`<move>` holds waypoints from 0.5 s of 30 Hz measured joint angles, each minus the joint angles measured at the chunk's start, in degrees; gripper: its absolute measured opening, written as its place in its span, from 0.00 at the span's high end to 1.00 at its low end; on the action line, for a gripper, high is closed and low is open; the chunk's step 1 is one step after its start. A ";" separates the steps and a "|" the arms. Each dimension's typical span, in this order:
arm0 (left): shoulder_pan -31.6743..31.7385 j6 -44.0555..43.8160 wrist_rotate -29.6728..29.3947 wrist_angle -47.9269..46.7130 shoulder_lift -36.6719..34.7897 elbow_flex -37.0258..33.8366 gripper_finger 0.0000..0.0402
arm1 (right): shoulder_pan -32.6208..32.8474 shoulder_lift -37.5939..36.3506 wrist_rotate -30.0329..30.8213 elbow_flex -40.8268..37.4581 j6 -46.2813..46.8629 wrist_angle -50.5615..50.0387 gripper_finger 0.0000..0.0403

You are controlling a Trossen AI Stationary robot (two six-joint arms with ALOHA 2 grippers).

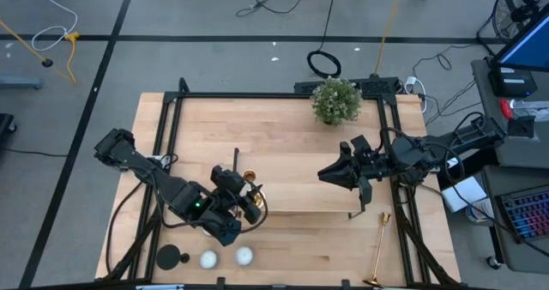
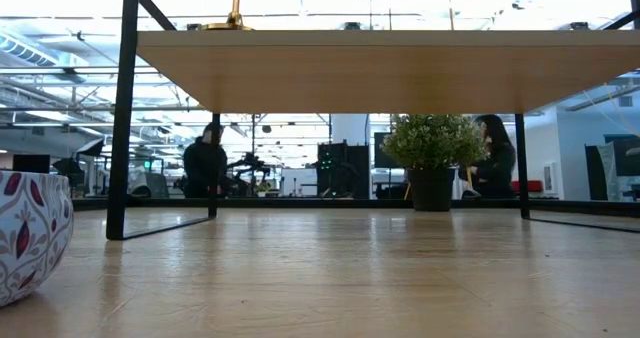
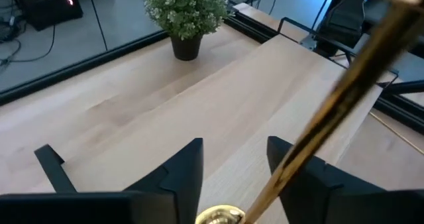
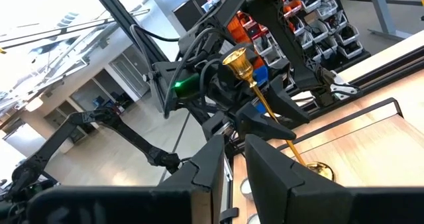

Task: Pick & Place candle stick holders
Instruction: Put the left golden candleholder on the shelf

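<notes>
One gold candle stick holder stands upright with its round base on the long wooden stand. My left gripper is open, with a finger on either side of the holder's stem. A second gold holder lies flat on the table near the front right. The short black holder stands near the front left, beside two white candles. My right gripper hovers slightly open and empty over the stand's right half, pointing at the left arm. My left gripper stands open around the gold holder's stem, coming at it from the table's left and slanting a little downward. The stem runs close by the inner side of one finger. I cannot tell whether it touches that finger.
A potted plant stands at the table's far edge. A patterned bowl sits close to the low camera. Black frame rails run along the table's sides. Bare wood lies between the stand and the plant.
</notes>
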 joint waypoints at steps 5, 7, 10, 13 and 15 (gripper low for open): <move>-0.29 -1.51 0.07 0.02 0.00 0.00 0.51 | 0.00 0.00 -0.07 0.00 0.00 0.00 0.85; -0.48 -1.64 0.04 0.02 0.00 0.00 0.51 | 0.00 0.00 -0.07 0.00 0.01 -0.10 0.85; -0.72 -2.01 0.32 0.03 0.00 0.00 0.51 | 0.00 0.00 -0.09 0.00 0.02 -0.11 0.85; -0.87 -2.15 0.39 0.03 0.00 0.00 0.51 | 0.00 0.00 -0.09 0.00 0.02 -0.11 0.85; -0.92 -2.25 0.51 0.06 0.00 0.00 0.51 | 0.00 0.00 -0.09 0.00 0.02 -0.13 0.85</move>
